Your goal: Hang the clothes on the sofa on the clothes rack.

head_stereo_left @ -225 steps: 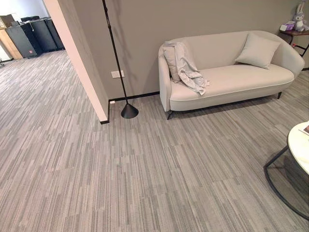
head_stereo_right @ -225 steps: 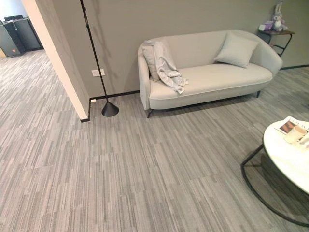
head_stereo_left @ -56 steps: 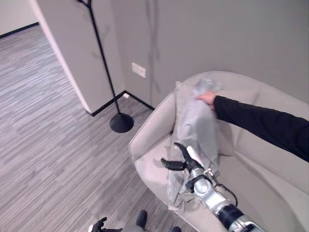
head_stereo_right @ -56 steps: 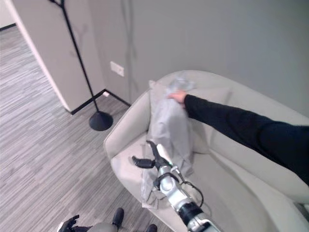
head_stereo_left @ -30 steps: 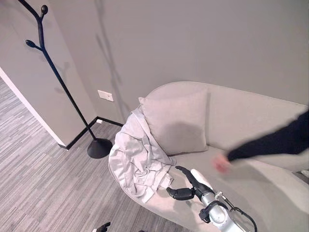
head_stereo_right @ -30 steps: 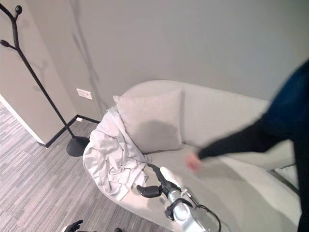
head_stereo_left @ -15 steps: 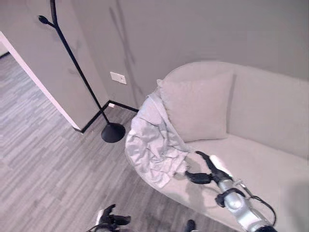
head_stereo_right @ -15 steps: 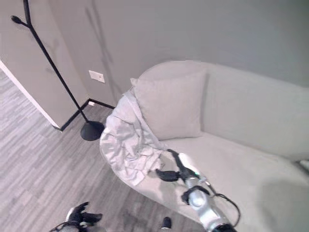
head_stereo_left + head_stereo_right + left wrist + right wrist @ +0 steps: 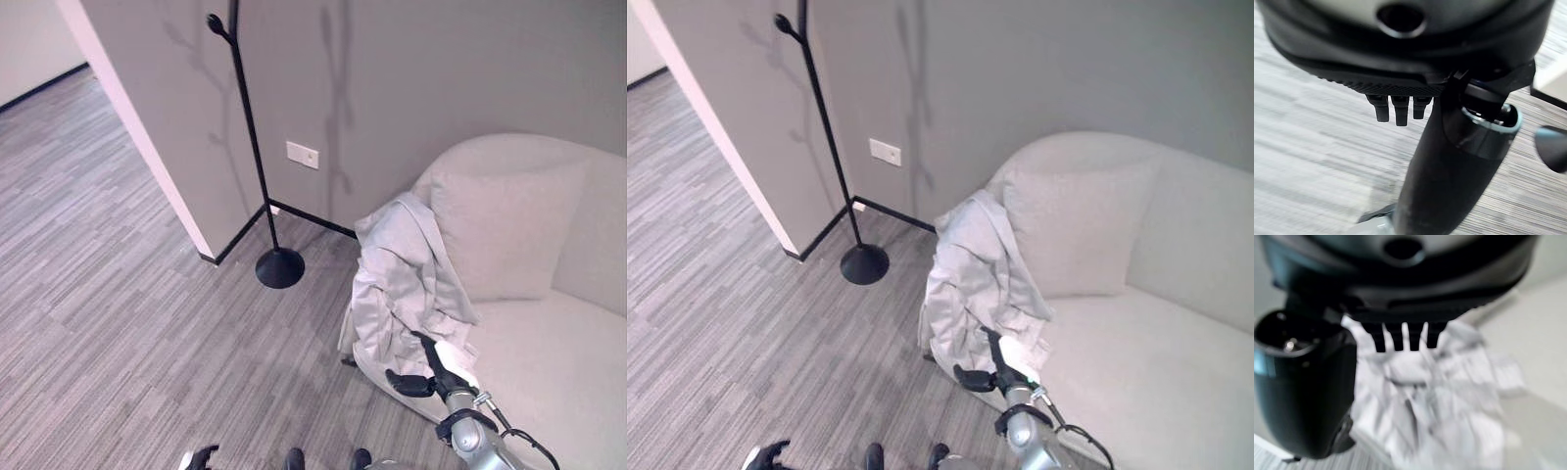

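Note:
A light grey garment (image 9: 404, 286) hangs crumpled over the left arm of the beige sofa (image 9: 549, 362), beside a cushion (image 9: 502, 238). My right hand (image 9: 431, 370) is open just below the garment's lower hem, its fingers stretched toward the cloth; whether it touches is unclear. In the right wrist view the pale cloth (image 9: 1440, 401) lies just past my straight fingers (image 9: 1402, 340). The black clothes rack (image 9: 251, 137) stands left of the sofa on a round base (image 9: 280, 267), with bare pegs. My left hand (image 9: 201, 457) hangs low over the floor, open and holding nothing.
A wall corner (image 9: 147, 127) juts out just left of the rack. A white socket (image 9: 302, 155) sits on the wall behind the rack. Striped grey carpet (image 9: 118, 294) stretches to the left and front.
The camera has swung left, so the sofa now sits at the right and the rack nearer the middle. The person's arm seen a second ago is gone. My right hand stays by the garment's hem.

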You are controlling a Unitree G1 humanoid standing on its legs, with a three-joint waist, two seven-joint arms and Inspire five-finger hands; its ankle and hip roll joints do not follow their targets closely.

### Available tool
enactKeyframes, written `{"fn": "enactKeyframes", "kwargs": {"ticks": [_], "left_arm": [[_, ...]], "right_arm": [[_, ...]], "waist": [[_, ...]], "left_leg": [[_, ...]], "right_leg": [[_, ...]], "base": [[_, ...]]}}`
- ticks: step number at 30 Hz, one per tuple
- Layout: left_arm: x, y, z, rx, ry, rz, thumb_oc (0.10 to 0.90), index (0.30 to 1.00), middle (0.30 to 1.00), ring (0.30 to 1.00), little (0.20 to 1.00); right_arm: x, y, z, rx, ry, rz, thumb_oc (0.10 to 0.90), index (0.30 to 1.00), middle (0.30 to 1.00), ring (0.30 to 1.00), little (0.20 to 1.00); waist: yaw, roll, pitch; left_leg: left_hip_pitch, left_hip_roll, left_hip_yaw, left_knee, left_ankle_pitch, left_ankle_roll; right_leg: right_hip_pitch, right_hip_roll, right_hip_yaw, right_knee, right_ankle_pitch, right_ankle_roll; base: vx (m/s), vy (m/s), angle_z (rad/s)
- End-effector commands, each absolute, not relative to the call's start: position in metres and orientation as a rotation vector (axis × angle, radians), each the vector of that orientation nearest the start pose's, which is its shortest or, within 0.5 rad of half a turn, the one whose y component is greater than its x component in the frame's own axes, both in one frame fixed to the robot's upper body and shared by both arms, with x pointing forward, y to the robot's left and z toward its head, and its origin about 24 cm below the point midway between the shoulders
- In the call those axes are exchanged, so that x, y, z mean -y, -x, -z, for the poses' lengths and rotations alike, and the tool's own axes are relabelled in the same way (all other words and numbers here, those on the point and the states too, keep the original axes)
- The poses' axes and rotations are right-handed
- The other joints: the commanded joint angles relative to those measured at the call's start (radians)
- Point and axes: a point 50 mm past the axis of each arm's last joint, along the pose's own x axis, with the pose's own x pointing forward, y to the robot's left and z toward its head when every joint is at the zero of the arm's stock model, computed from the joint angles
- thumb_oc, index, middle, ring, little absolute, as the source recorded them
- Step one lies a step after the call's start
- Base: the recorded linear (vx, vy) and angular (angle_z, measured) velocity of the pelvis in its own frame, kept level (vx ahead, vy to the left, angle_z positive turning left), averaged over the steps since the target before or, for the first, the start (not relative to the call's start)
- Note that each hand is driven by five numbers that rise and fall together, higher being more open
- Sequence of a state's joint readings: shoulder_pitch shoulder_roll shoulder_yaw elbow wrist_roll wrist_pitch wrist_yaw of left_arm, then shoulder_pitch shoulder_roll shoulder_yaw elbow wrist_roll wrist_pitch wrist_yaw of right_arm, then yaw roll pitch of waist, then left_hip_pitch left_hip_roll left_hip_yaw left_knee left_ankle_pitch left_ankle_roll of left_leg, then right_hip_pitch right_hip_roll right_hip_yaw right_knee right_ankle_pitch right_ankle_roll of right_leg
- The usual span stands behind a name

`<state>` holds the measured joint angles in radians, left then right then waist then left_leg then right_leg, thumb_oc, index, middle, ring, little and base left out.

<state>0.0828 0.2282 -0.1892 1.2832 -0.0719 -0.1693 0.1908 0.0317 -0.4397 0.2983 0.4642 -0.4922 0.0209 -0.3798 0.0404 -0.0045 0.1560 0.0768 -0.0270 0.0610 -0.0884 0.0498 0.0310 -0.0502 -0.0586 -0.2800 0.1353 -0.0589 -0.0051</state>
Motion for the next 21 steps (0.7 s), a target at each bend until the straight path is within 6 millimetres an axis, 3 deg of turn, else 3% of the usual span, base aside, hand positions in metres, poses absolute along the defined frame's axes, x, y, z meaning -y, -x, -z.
{"fn": "enactKeyframes", "kwargs": {"ticks": [1,7,11,16,19,21], "left_arm": [[-0.219,-0.078,0.163,-1.089,-0.289,-0.207,0.8,0.9,0.9,0.9,0.9],[-0.194,-0.071,0.167,-1.089,-0.344,-0.015,0.8,0.9,0.9,0.9,0.9],[-0.192,-0.084,0.163,-1.015,-0.382,0.039,0.8,0.9,0.9,0.9,0.9],[-0.19,-0.098,0.158,-0.949,-0.413,0.067,0.8,0.9,0.9,0.9,0.9],[-0.186,-0.122,0.15,-0.849,-0.458,0.081,0.8,0.9,0.9,0.9,0.9],[-0.185,-0.127,0.148,-0.833,-0.463,0.08,0.8,0.9,0.9,0.9,0.9]], "right_arm": [[0.242,-0.233,0.011,-0.117,1.114,0.162,0.8,0.9,0.9,0.9,0.9],[0.244,-0.242,-0.003,-0.014,1.201,0.158,0.8,0.9,0.9,0.9,0.9],[0.237,-0.26,-0.011,0.055,1.271,0.085,0.8,0.9,0.9,0.9,0.9],[0.239,-0.283,-0.017,0.066,1.326,0.108,0.8,0.9,0.9,0.9,0.9],[0.249,-0.319,-0.044,0.098,1.374,0.274,0.8,0.9,0.9,0.9,0.9],[0.252,-0.324,-0.049,0.107,1.394,0.307,0.8,0.9,0.9,0.9,0.9]], "waist": [[0.003,-0.035,-0.036],[0.007,-0.029,-0.07],[0.02,-0.024,-0.069],[0.038,-0.008,-0.043],[0.065,0.023,0.021],[0.065,0.029,0.029]], "left_leg": [[-0.061,0.032,-0.023,0.001,-0.059,-0.056],[-0.054,0.04,-0.021,0.001,-0.07,-0.054],[-0.058,0.048,-0.03,0.001,-0.073,-0.063],[-0.094,0.05,-0.039,0.001,-0.06,-0.07],[-0.182,0.051,-0.058,0.001,-0.021,-0.078],[-0.196,0.05,-0.061,0.001,-0.015,-0.079]], "right_leg": [[0.022,-0.031,0.083,-0.075,0.036,0.114],[0.077,-0.047,0.078,-0.173,0.067,0.125],[0.094,-0.055,0.07,-0.211,0.079,0.131],[0.071,-0.063,0.063,-0.22,0.089,0.135],[-0.005,-0.07,0.06,-0.22,0.11,0.134],[-0.019,-0.071,0.061,-0.219,0.114,0.134]], "base": [[0.07,-0.032,-0.04],[0.08,-0.032,-0.03],[0.07,-0.033,-0.06],[-0.03,-0.011,0.03],[-0.14,-0.036,0.11],[-0.06,-0.014,0.18]]}}
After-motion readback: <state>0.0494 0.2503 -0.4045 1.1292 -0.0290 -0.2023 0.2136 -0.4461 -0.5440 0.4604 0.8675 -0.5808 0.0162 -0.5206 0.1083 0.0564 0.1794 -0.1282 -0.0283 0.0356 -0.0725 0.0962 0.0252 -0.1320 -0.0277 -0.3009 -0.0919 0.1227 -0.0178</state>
